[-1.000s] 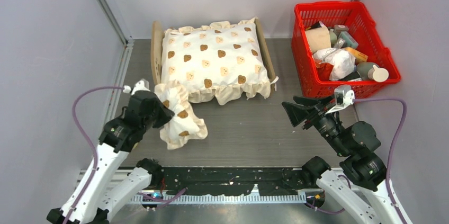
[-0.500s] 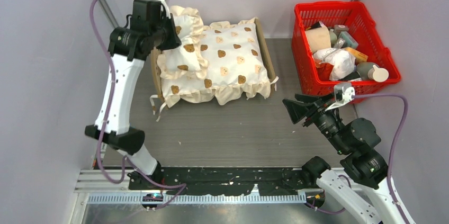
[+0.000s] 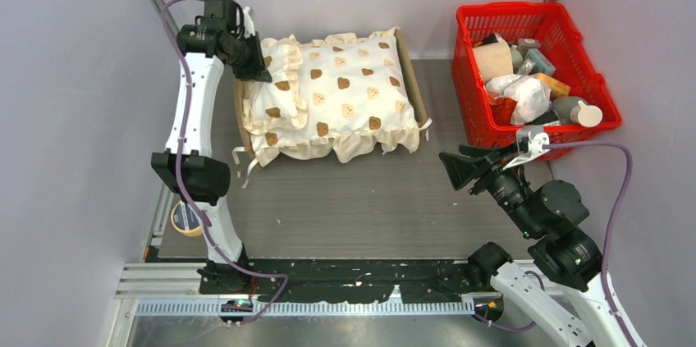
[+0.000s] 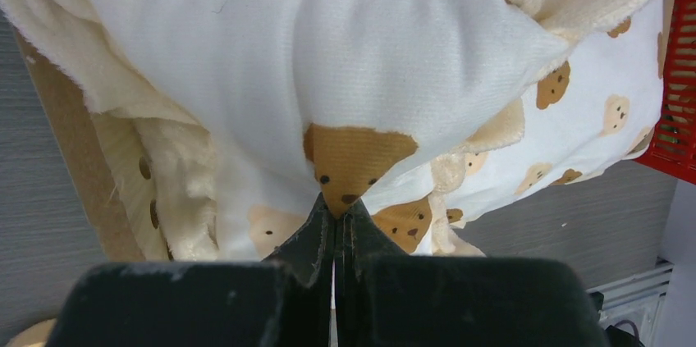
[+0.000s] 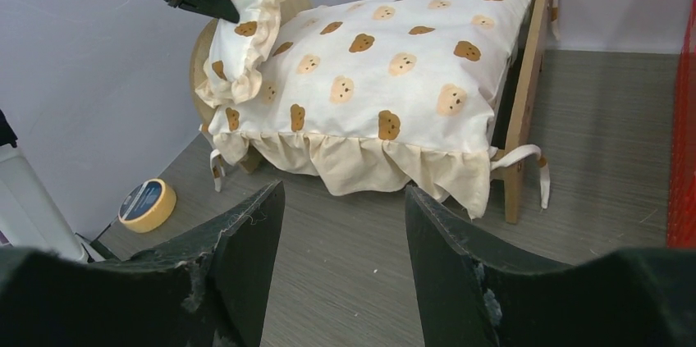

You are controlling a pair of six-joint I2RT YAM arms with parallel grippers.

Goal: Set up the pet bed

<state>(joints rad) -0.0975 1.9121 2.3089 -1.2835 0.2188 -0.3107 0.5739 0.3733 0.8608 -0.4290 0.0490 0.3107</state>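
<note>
The pet bed (image 3: 414,78) stands at the far side of the tabletop (image 3: 369,199), left of the middle and close to the back wall. Its light wooden frame shows only at the edges, because a cream cushion (image 3: 353,93) with a bear print and a ruffled border covers the whole inside and hangs a little over the near rail. The left end effector (image 3: 256,68) is raised over the headboard end of the bed, and its fingers are pressed together on the fabric of a small pillow (image 3: 277,76) of the same bear print. The pillow hangs from this grip, and its lower part lies against the cushion at that end. The right end effector (image 3: 460,171) is high over the tabletop on the right side, well apart from the bed; its fingers stand wide apart, with nothing between them, and point toward the bed. A red basket (image 3: 461,68) full of mixed things stands to the right of the bed, not touching it. A roll of tape (image 3: 185,217) lies on the left edge of the tabletop, near the left arm.
</note>
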